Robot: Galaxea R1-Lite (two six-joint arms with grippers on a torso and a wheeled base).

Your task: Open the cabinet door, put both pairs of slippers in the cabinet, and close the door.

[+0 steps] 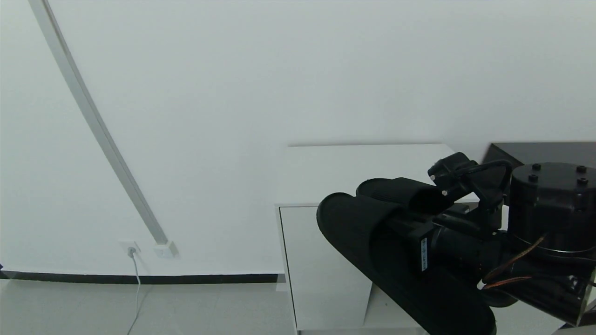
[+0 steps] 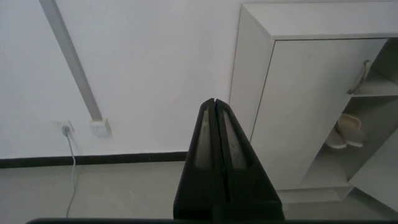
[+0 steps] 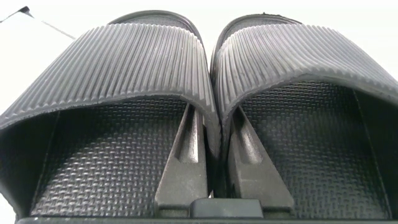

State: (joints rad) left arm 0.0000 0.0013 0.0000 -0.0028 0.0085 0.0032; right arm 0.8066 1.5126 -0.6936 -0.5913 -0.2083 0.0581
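Note:
A pair of black slippers [image 1: 372, 232] hangs in front of the white cabinet [image 1: 363, 172], held side by side. In the right wrist view my right gripper [image 3: 216, 115] is shut on the touching inner edges of the two ribbed straps [image 3: 124, 62], and its fingers [image 3: 186, 155] rest on the dotted insoles. My left gripper [image 2: 214, 106] is shut with nothing in it, held off to the side of the cabinet [image 2: 298, 106]. That view shows the cabinet open on its far side, with a light-coloured pair of slippers [image 2: 346, 130] on a lower shelf.
A grey conduit strip [image 1: 93, 121] runs down the white wall to a box, beside a socket with a plugged cable [image 1: 131, 251]. A dark surface [image 1: 540, 151] lies beyond the cabinet on the right. Bare floor [image 1: 139, 307] stretches left of the cabinet.

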